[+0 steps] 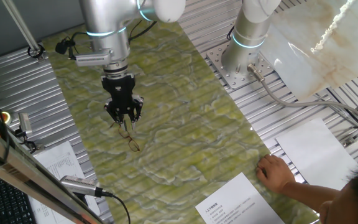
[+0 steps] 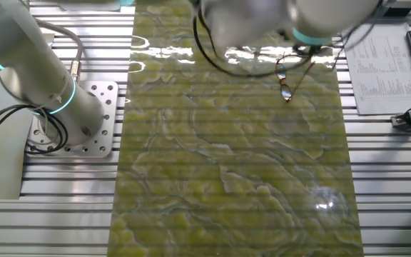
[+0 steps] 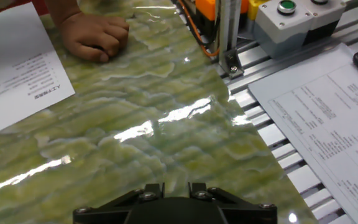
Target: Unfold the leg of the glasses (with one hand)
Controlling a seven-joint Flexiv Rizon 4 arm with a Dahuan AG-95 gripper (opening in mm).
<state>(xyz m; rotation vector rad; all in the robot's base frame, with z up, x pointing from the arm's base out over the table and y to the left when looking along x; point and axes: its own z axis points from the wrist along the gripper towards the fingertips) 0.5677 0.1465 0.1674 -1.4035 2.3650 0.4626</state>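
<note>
Your black two-finger gripper [image 1: 125, 119] hangs over the green-and-yellow marbled table mat [image 1: 185, 124], fingers pointing down and drawn in narrow. The small dark-brown wire-rimmed glasses [image 1: 128, 138] lie on the mat, well below the fingertips. The upper end of the frame seems to meet the tips in one view, but the claw is above it, so you neither hold it nor touch it.

The relation that matters is that the glasses run away from the claw, down and slightly toward the front edge of the mat. Their long axis lies nearly in line with the fingers, not across them. In the other fixed view the glasses [image 2: 285, 84] show one thin leg slanting out to the side, so the leg seems partly open already.

The silver arm stands above the spot, wrist tilted. The hand view shows none of the glasses, only the mat and a person's fist [image 3: 95, 36] resting on the far edge, well apart.
</note>
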